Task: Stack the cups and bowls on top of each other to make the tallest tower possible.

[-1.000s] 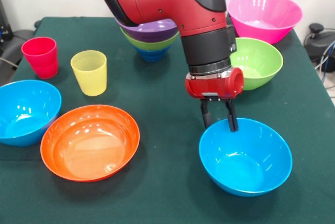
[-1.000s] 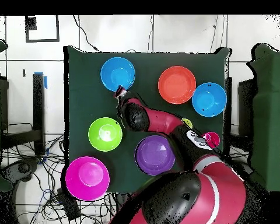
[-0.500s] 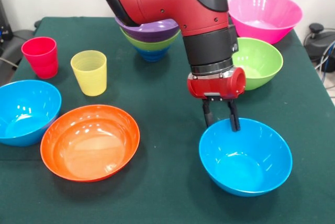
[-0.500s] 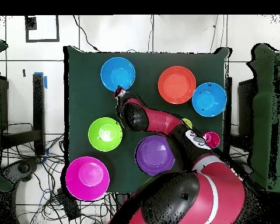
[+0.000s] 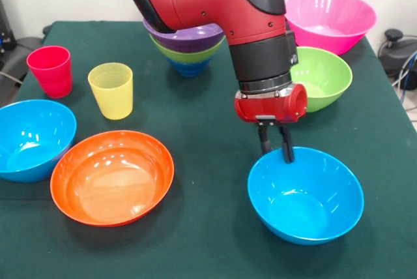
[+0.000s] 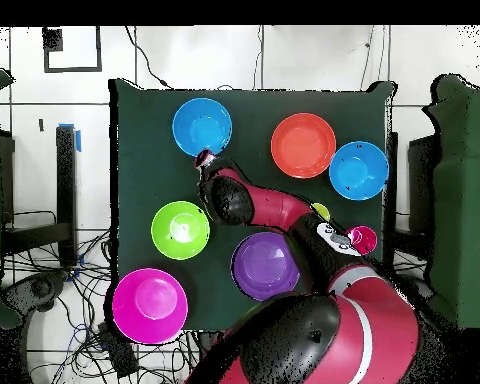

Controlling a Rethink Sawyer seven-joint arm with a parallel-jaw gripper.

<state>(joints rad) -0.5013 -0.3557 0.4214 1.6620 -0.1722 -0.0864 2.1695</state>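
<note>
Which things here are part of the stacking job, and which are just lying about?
Job: red cup, yellow cup, light blue bowls, orange bowl, lime green bowl, pink bowl, tower.
Lying about: floor cables beside the table.

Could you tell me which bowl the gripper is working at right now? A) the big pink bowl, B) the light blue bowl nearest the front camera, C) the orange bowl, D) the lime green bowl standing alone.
B: in the front view the gripper has its jaws still apart, astride the far rim of the light blue bowl, while the other bowls stand apart from it.
</note>
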